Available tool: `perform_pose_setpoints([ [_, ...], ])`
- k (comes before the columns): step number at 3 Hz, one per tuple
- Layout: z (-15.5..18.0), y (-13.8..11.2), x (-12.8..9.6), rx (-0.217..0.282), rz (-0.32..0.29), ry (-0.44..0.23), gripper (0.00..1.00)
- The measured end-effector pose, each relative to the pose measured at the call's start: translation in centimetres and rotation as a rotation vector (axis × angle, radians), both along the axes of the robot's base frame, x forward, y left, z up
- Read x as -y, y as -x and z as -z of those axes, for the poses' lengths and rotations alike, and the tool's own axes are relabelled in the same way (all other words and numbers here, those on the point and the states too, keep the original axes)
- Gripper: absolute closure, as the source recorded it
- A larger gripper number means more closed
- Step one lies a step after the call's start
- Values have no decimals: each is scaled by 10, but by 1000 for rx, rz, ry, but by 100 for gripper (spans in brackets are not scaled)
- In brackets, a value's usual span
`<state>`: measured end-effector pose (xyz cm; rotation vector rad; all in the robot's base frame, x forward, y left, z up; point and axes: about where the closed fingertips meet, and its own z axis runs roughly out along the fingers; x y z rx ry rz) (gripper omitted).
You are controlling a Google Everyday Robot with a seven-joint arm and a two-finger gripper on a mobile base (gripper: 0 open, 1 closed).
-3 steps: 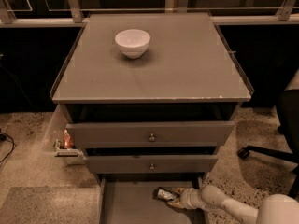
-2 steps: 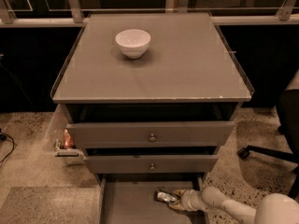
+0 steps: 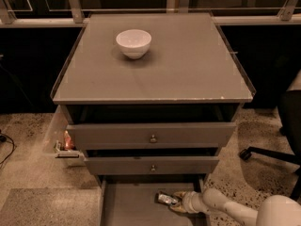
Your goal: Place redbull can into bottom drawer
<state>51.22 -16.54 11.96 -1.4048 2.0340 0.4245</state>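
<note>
The bottom drawer (image 3: 129,206) is pulled out at the foot of the grey cabinet, showing a flat grey floor. The redbull can (image 3: 167,199), small, silver and shiny, lies low over the drawer's right part, near the floor. My gripper (image 3: 175,202) reaches in from the right on a white arm and is partly open at the can's right end. I cannot tell whether the can touches the drawer floor.
A white bowl (image 3: 133,42) stands on the cabinet top (image 3: 188,65). Two knobbed drawers (image 3: 151,135) sit slightly open above the bottom one. A clear side bin (image 3: 59,140) hangs on the cabinet's left. An office chair base (image 3: 268,154) is at the right.
The gripper and the can have shifted very slightly lower and to the right inside the bottom drawer. The gripper has partly opened. Nothing else has moved.
</note>
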Motion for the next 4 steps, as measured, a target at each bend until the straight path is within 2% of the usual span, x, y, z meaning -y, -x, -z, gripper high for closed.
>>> perform_pose_setpoints([
  [2,0,0,0,0,0,0,12],
  [3,0,0,0,0,0,0,0],
  [4,0,0,0,0,0,0,0],
])
